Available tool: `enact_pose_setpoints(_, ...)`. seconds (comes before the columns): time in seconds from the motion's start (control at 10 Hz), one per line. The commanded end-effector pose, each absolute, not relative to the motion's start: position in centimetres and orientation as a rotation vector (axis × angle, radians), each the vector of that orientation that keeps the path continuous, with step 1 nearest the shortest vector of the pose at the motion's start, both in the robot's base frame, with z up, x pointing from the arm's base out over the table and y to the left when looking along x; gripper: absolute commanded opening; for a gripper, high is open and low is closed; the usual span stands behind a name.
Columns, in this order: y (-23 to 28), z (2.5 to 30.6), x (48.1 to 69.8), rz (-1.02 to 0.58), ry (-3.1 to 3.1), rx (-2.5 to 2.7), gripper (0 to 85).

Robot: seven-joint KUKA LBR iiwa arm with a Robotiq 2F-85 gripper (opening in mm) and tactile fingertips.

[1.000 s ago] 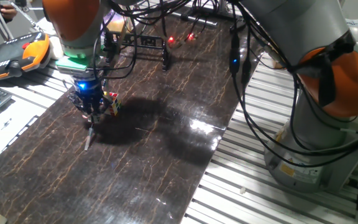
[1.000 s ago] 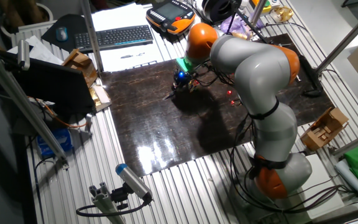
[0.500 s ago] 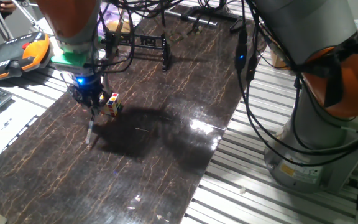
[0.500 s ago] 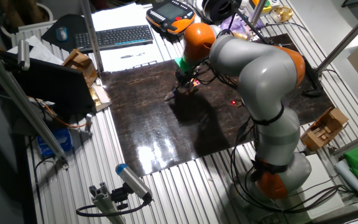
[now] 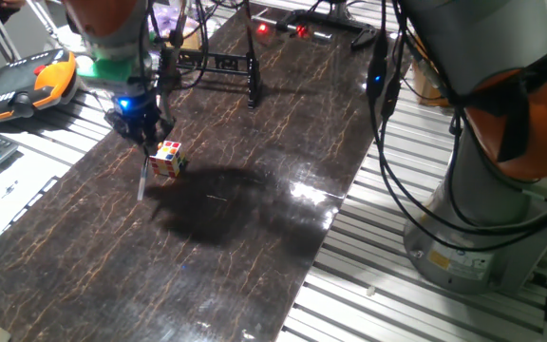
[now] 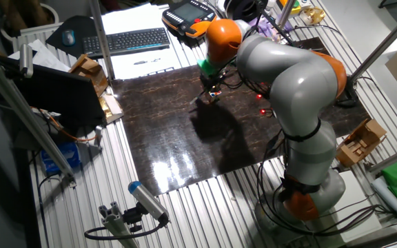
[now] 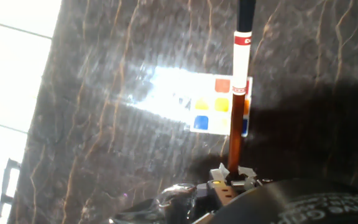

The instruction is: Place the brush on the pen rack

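1. My two-finger gripper point(image 7: 232, 177) has its jaws pinched on the orange-brown end of the brush point(image 7: 237, 106), a long thin stick with a white band and a dark far section; it hangs from me along the hand view.
2. Under the brush lies the small multicoloured puzzle cube point(image 5: 167, 158), on the dark marbled table point(image 5: 254, 218). In one fixed view the brush tip seems clear of the surface, though I cannot be sure.
3. I judge the step in hand to be the carry: the brush is lifted, not yet placed.
4. Farther back stands the low black metal pen rack point(image 5: 218, 66), well apart. Next I need to travel there, turn the brush level, and lower it across the bars.
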State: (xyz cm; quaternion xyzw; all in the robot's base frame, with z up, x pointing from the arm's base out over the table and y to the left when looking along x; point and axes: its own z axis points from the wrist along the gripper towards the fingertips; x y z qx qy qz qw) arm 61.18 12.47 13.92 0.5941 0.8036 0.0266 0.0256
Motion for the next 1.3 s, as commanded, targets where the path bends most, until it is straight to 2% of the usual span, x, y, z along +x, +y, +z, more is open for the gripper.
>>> enact_pose_setpoints(0.0, 12.3, 14.2, 61.1, 0.069, 2.48, 1.832, 1.0)
enact_pose_setpoints(0.4, 11.0, 15.5, 60.6, 0.06, 2.516, 1.788, 1.0)
enact_pose_setpoints(0.8, 11.0, 15.5, 60.6, 0.013, 2.606, 1.657, 1.0)
enact_pose_setpoints(1.2, 11.0, 15.5, 60.6, 0.023, 2.454, 1.801, 1.0)
